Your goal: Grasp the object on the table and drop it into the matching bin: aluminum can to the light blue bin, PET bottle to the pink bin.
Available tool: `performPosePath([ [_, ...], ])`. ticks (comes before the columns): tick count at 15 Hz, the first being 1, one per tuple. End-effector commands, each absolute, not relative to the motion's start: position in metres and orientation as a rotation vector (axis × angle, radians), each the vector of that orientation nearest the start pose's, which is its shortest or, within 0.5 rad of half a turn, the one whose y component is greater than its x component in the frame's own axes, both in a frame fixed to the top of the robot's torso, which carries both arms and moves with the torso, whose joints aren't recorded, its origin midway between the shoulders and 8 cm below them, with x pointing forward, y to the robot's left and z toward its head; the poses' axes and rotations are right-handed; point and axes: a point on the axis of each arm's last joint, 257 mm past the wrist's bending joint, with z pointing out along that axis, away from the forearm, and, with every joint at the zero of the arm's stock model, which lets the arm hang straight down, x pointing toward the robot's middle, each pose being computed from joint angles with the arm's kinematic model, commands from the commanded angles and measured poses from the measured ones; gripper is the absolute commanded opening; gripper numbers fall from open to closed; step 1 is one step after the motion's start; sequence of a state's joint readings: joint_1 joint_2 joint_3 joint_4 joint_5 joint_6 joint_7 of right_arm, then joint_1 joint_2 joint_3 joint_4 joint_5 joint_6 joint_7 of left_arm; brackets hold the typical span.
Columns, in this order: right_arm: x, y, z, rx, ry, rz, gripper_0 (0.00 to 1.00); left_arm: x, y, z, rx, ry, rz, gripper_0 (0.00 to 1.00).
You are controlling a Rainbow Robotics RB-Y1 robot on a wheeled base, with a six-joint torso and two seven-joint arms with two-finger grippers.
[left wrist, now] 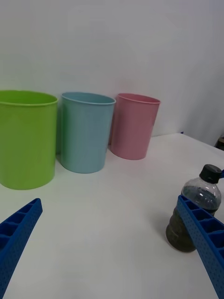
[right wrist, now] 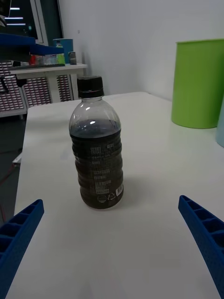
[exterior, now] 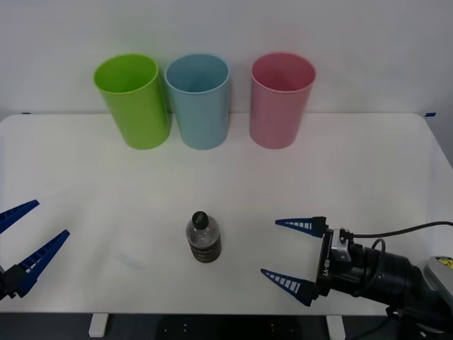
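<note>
Near the table's (exterior: 85,177) front edge, PET bottle (exterior: 203,238) upright (uncrowded); right hand (exterior: 290,252) beside it, spread wide, holding nothing

I see the PET bottle (exterior: 203,239), black-capped and dark-labelled, upright near the table's (exterior: 368,170) front edge, well apart from the pink bin (exterior: 280,100) and light blue bin (exterior: 199,101) standing at the back.

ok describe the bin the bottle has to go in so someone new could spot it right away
Look to the far edge of the white table, where three tall cup-shaped bins stand in a row against the wall. The pink bin is the one at the robot's right end, next to the light blue bin, with a wider gap between them. It is the only pink one; the lime green bin sits at the other end.
</note>
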State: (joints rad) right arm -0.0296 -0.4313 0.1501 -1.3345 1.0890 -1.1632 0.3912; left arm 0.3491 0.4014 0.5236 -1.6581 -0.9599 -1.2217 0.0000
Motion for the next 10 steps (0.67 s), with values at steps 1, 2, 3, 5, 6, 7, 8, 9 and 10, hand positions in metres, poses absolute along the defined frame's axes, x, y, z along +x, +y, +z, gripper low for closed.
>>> performPosePath([
  [1, 0.374, -0.07, -0.282, -1.069, 1.321, 0.811, 1.0, 0.342, 0.33, -0.169, 0.465, 1.441, -0.567, 1.0],
  [2, 0.375, -0.063, -0.284, -1.067, 1.326, 0.808, 1.0, 0.342, 0.33, -0.169, 0.465, 1.441, -0.567, 1.0],
  [3, 0.378, -0.056, -0.286, -1.064, 1.329, 0.802, 1.0, 0.342, 0.33, -0.169, 0.465, 1.441, -0.567, 1.0],
  [5, 0.38, -0.045, -0.287, -1.059, 1.33, 0.796, 1.0, 0.342, 0.33, -0.169, 0.465, 1.441, -0.567, 1.0],
  [6, 0.382, -0.038, -0.288, -1.059, 1.332, 0.793, 1.0, 0.342, 0.33, -0.169, 0.465, 1.441, -0.567, 1.0],
  [7, 0.383, -0.033, -0.289, -1.059, 1.336, 0.788, 1.0, 0.342, 0.33, -0.169, 0.465, 1.441, -0.567, 1.0],
  [8, 0.385, -0.029, -0.288, -1.058, 1.334, 0.784, 1.0, 0.342, 0.33, -0.169, 0.465, 1.441, -0.567, 1.0],
  [9, 0.385, -0.025, -0.289, -1.059, 1.336, 0.786, 1.0, 0.342, 0.33, -0.169, 0.465, 1.441, -0.567, 1.0],
  [10, 0.386, -0.02, -0.29, -1.062, 1.338, 0.783, 1.0, 0.342, 0.33, -0.169, 0.465, 1.441, -0.567, 1.0],
])
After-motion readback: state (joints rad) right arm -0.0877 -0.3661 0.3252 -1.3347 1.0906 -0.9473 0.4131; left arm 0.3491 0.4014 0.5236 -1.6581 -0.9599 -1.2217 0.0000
